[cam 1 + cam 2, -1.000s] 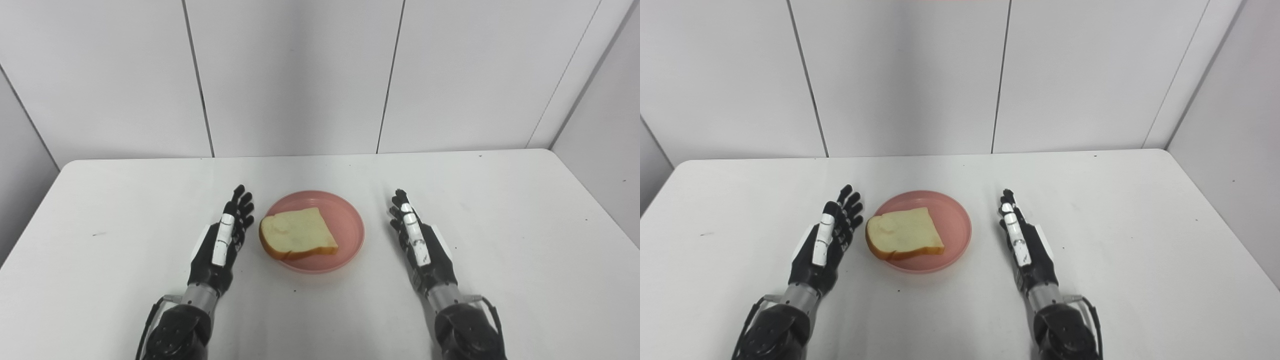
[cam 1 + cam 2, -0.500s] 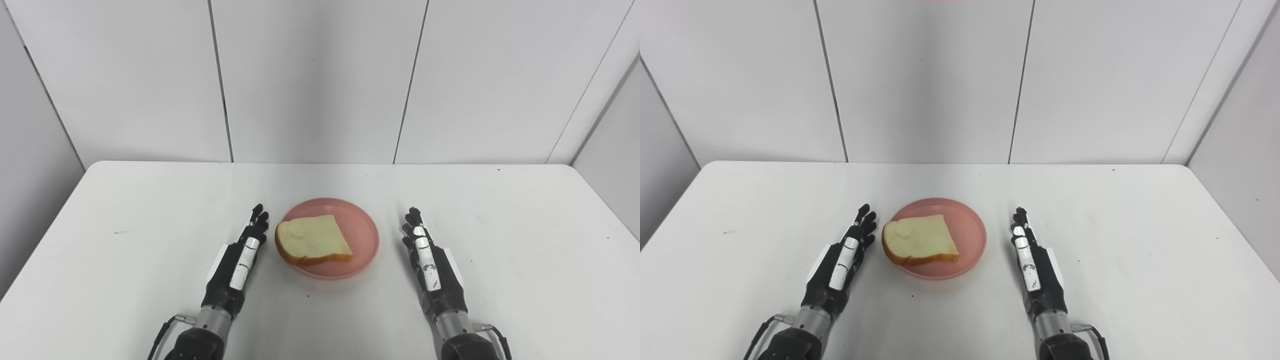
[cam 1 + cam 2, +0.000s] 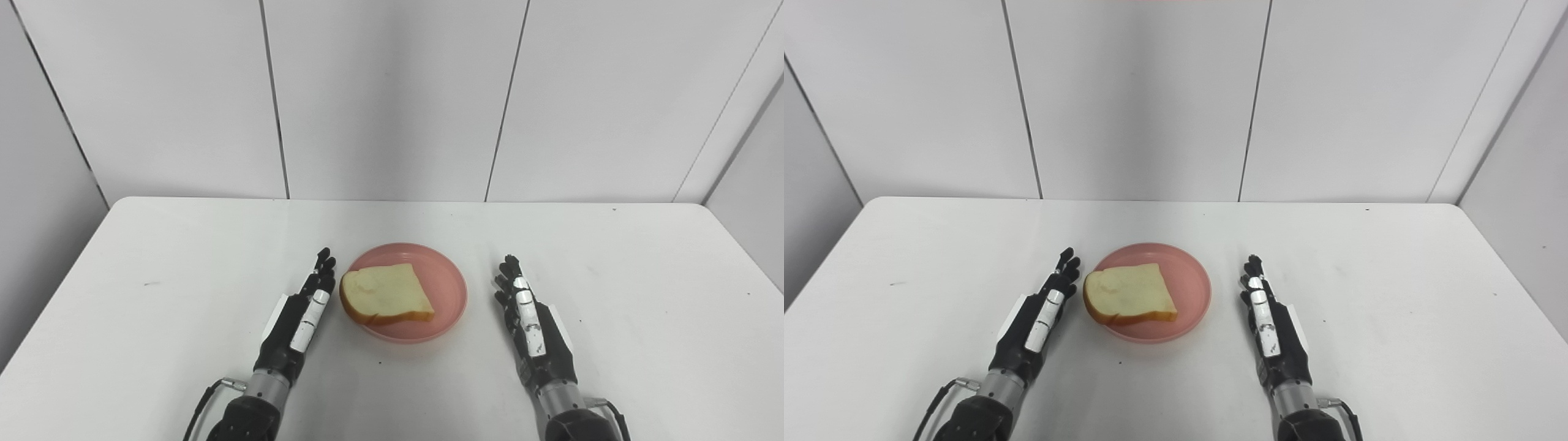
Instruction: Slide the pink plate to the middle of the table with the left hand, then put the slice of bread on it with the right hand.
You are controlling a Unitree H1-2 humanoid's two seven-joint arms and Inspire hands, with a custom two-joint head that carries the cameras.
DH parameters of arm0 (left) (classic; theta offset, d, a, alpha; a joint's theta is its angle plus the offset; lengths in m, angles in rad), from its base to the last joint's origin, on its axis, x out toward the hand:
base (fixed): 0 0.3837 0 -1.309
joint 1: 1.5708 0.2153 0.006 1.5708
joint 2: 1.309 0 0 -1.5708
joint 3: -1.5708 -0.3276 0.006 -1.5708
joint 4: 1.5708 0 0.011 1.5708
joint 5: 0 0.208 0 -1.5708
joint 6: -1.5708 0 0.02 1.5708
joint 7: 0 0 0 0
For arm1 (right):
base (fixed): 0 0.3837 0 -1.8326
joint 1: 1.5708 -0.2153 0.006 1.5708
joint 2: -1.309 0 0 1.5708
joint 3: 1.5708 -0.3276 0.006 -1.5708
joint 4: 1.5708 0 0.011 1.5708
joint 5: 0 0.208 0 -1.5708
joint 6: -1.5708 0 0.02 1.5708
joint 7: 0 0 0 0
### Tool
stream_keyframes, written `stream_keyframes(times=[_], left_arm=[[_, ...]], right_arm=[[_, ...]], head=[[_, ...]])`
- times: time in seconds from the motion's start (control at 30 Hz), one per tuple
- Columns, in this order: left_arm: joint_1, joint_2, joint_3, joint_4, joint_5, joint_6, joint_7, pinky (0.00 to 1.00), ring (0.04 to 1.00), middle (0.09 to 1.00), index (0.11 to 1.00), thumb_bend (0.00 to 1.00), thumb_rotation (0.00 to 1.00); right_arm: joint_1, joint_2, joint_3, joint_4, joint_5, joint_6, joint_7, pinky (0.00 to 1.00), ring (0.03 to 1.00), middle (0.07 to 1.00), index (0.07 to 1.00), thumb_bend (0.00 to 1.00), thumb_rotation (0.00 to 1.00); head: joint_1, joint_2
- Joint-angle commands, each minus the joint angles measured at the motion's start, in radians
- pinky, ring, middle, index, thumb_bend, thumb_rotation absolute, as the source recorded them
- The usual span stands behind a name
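I see the bread [image 3: 386, 295] lying on the pink plate [image 3: 450, 293] between my left hand [image 3: 300, 321] and right hand [image 3: 531, 321]; both rest empty, fingers extended, since placement looks finished.

Pink plate [image 3: 450, 288] with slice of bread [image 3: 386, 295] sits mid-table [image 3: 153, 343], only obstacle. Left hand [image 3: 300, 318] just beside its left rim, narrow gap. Right hand [image 3: 533, 321] near right rim, wider gap. Far, left, right tabletop free.
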Motion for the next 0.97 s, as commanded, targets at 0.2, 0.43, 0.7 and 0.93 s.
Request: stream_keyframes(times=[0.2,0.43,0.7,0.93], left_arm=[[0.049,0.012,-0.009,0.040,0.014,0.005,0.006,1.00,1.000,1.000,1.000,0.70,1.00],[0.047,0.023,-0.025,0.029,0.060,0.014,0.023,1.00,1.000,1.000,1.000,0.72,1.00],[0.052,0.010,-0.019,0.022,0.046,0.010,0.032,1.00,1.000,1.000,1.000,0.68,1.00],[0.053,0.014,-0.025,0.027,0.054,-0.001,0.037,1.00,1.000,1.000,1.000,0.68,1.00]], right_arm=[[0.018,0.002,0.013,-0.008,0.021,0.053,0.008,1.00,1.000,1.000,1.000,0.35,1.00],[0.017,0.000,0.016,-0.013,0.028,0.062,0.001,1.00,1.000,1.000,1.000,0.36,1.00],[0.021,0.000,0.017,-0.030,0.039,0.075,-0.003,1.00,1.000,1.000,1.000,0.36,1.00],[0.019,-0.001,0.015,-0.029,0.057,0.076,0.005,1.00,1.000,1.000,1.000,0.36,1.00]], head=[[0.000,0.007],[0.002,0.009],[0.003,0.015],[0.003,0.017]])
